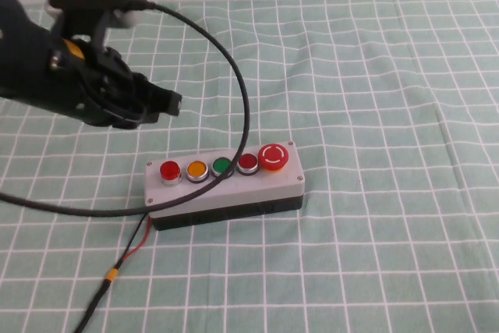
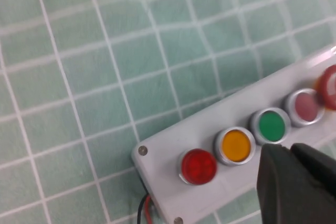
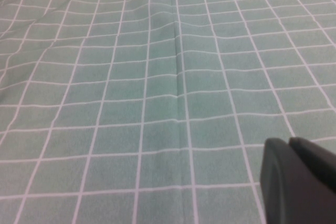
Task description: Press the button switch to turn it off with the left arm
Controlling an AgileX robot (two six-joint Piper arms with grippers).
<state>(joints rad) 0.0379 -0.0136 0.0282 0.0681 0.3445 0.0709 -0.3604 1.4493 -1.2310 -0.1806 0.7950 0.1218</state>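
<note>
On the table's green checked cloth (image 1: 374, 76) lies a grey box (image 1: 226, 193) with a row of buttons. The button switch (image 1: 170, 170), small, round, bright red and silver-ringed, sits at the row's left end. The left tool (image 1: 173, 104), fingers pressed together, hovers just beyond it: the approach step. It likely needs to come nearer and down. The right tool (image 3: 299, 182), pressed together too, shows only cloth beneath.

Even soft light, faint shadows; left tool (image 2: 291, 182) and right tool (image 3: 296, 179) blurred in wrist views
</note>
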